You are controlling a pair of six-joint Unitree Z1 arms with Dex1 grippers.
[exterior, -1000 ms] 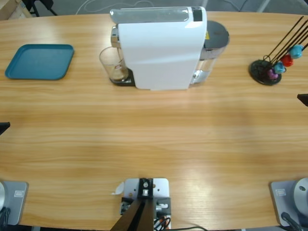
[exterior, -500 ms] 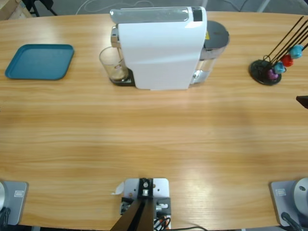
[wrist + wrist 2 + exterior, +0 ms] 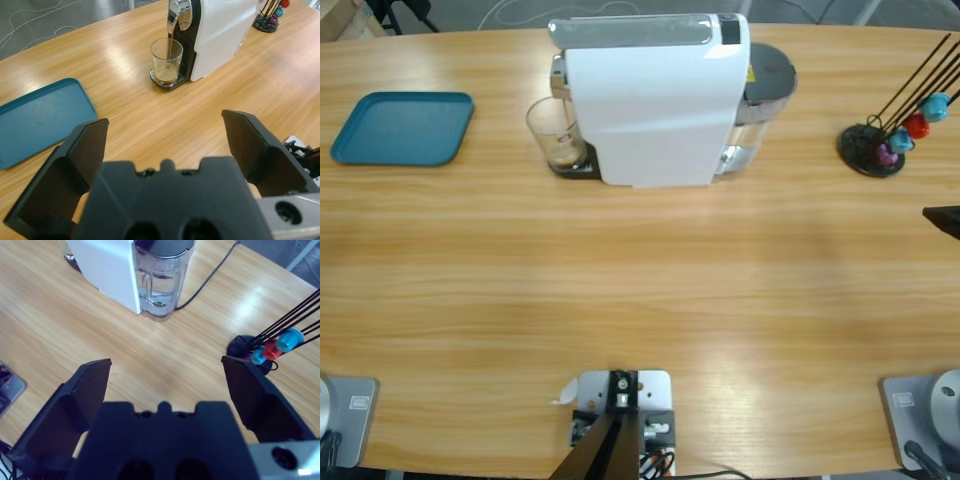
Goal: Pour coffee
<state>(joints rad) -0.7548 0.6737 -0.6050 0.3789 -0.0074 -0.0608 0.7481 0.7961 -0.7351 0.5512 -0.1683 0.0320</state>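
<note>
- While the coffee (image 3: pixel 165 75) streams into the glass (image 3: pixel 166 62) under the machine (image 3: pixel 655 100), at 12 o'clock, both arms idle.
- Left gripper (image 3: pixel 165 145) and right gripper (image 3: pixel 167 385): wide, empty.
- Next, probably the left lifts the glass toward the tray (image 3: pixel 402 128).

High view: steeply down on table. Wrist views: oblique from opposite ends, both sharing coffee machine (image 3: pixel 655 100).
</note>
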